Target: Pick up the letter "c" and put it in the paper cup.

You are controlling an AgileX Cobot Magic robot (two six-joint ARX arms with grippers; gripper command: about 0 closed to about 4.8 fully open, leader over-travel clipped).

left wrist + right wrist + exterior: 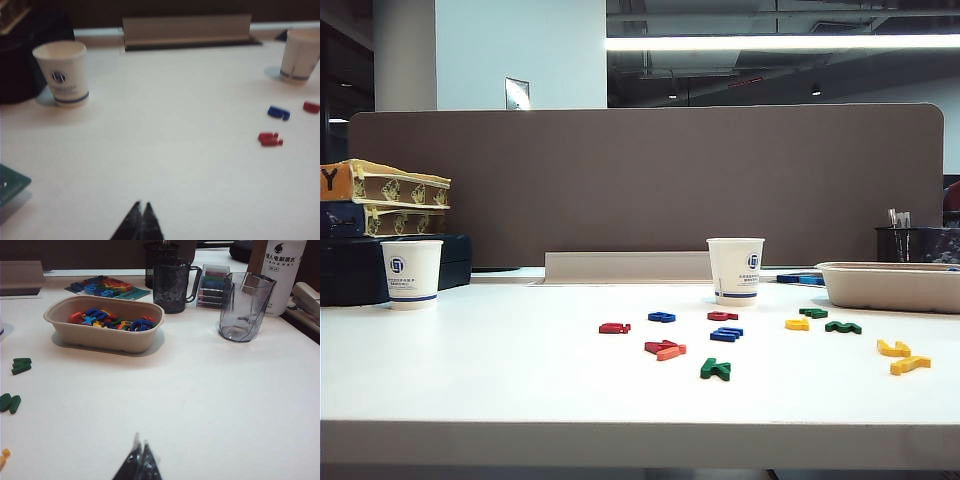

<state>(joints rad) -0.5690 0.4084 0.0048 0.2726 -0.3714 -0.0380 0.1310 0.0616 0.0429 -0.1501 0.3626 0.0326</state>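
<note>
The paper cup (735,270), white with its blue logo off to one side, stands upright near the table's middle; the left wrist view shows it (298,60) at the far side. A small rounded red letter (722,316) lies just in front of it and looks like the letter "c"; it is also in the left wrist view (311,106). My left gripper (142,204) is shut and empty above bare table, well away from the letters. My right gripper (140,442) is likewise shut and empty over bare table. Neither arm shows in the exterior view.
A like cup with a centred logo (411,273) stands at the left. Loose letters lie around: dark red (614,327), blue (661,317), salmon-orange (670,351), green (715,369), yellow (908,364). At the right are a beige tray (104,340) of letters, a dark mug (172,285) and a clear tumbler (245,305).
</note>
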